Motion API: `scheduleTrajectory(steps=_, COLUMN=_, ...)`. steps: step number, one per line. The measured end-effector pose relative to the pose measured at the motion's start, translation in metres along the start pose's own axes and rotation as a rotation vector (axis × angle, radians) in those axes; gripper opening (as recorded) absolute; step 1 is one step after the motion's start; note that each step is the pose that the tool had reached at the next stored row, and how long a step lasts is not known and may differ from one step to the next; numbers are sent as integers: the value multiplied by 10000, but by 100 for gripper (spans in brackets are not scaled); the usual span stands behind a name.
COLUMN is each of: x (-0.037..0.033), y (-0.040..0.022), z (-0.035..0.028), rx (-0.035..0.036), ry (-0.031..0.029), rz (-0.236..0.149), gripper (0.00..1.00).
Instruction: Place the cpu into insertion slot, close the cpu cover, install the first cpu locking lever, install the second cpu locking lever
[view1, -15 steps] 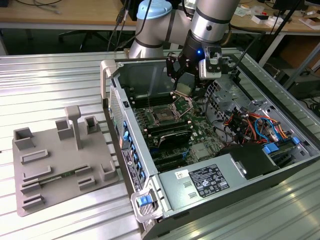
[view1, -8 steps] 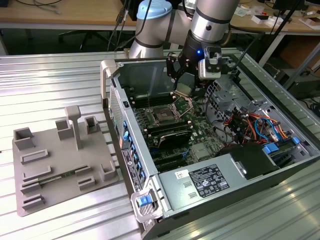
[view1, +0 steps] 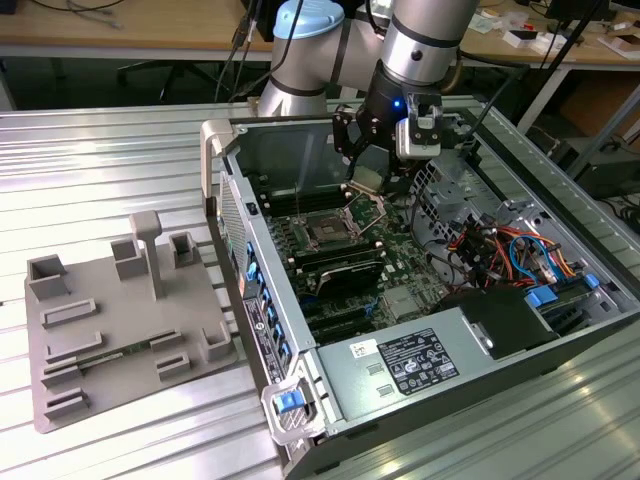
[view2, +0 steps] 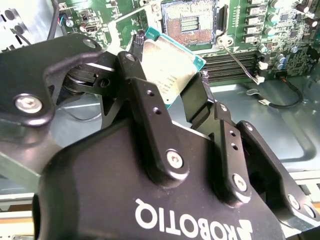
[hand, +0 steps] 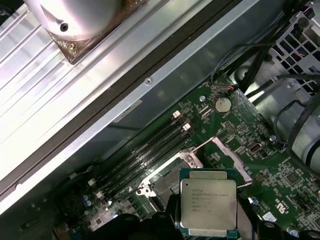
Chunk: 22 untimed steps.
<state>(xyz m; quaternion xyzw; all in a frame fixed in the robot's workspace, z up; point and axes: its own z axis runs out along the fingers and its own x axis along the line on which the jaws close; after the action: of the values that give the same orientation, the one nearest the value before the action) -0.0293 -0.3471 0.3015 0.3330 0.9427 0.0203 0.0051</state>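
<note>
My gripper hangs inside the open computer case, shut on the cpu. In both wrist views the flat silvery cpu sits pinched by its edges between the two black fingers, with its printed top showing. The insertion slot lies on the green board a short way below the chip, open with a dark centre, and the chip partly covers it in the first wrist view. The cpu cover stands swung up beside the slot. A thin wire lever sticks out near the slot.
Long black memory slots flank the socket. A grey power supply box and bundled coloured cables fill the case's near and right parts in the exterior view. A grey parts fixture rests on the ribbed metal table at the exterior view's left.
</note>
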Motion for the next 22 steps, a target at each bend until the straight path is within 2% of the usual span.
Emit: scheduleTrajectory(steps=22, x=0, y=0, z=5, rx=-4, ry=-27, rz=657, gripper=55)
